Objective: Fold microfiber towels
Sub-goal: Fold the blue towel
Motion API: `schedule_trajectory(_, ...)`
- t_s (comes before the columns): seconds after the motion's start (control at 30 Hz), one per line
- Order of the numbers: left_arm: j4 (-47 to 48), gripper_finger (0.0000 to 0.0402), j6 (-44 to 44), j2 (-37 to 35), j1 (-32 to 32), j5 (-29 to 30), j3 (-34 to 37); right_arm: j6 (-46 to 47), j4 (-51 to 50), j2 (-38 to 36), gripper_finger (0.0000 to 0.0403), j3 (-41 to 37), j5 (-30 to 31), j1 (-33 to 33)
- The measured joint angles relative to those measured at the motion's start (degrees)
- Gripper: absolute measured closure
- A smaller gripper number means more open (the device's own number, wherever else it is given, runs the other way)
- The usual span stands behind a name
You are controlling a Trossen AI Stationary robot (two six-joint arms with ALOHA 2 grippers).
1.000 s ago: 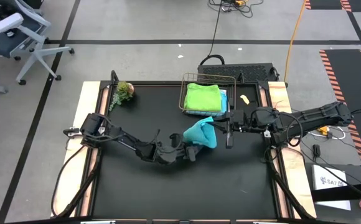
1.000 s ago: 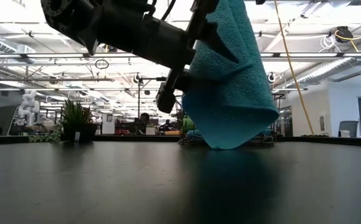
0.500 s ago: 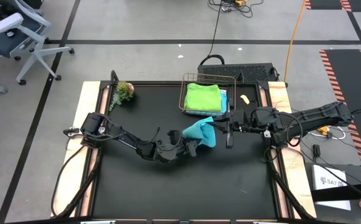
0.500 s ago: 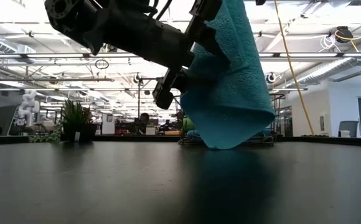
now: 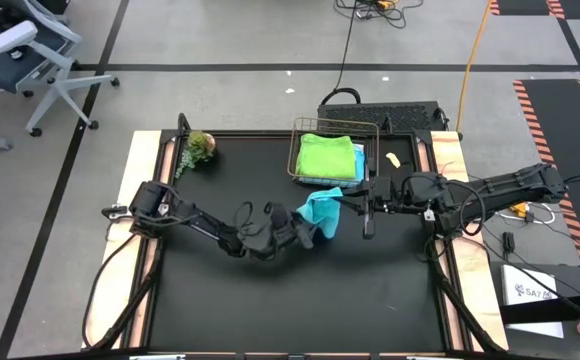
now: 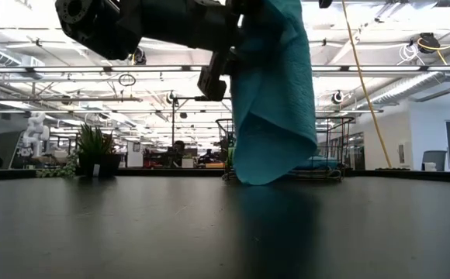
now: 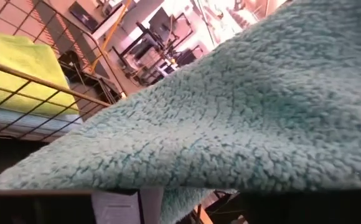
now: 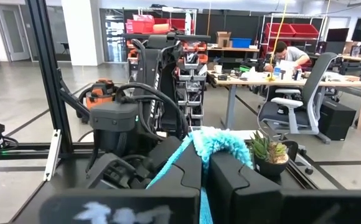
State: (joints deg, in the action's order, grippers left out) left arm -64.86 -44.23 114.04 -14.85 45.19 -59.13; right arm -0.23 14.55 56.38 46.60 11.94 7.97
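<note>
Teal towel (image 5: 320,211) is now hanging straighter above mid-table, so I'm readying the fold. Right gripper (image 5: 344,205) is pinching its top corner; left gripper (image 5: 304,229) seems clamped on its side, hard to confirm.

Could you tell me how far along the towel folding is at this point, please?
Done: a folded lime green towel lies on top of a stack in the wire basket, with a blue one under it. In hand: the teal towel hangs above the table, pinched by the right gripper, with the left gripper at its lower part. Left: finishing this fold and putting it in the basket.
</note>
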Motion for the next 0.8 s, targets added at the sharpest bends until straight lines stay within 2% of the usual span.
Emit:
schedule_trajectory(0.63,0.2,0.0220,-2.6,0.0,-7.2,-5.1,0.0,0.0,-1.2,0.0,0.0403,0.0,0.0,0.0)
schedule_trajectory(0.8,0.3,0.0220,-2.4,0.0,-7.9,-4.3,0.0,1.1,-2.2,0.0,0.0403,0.0,0.0,0.0)
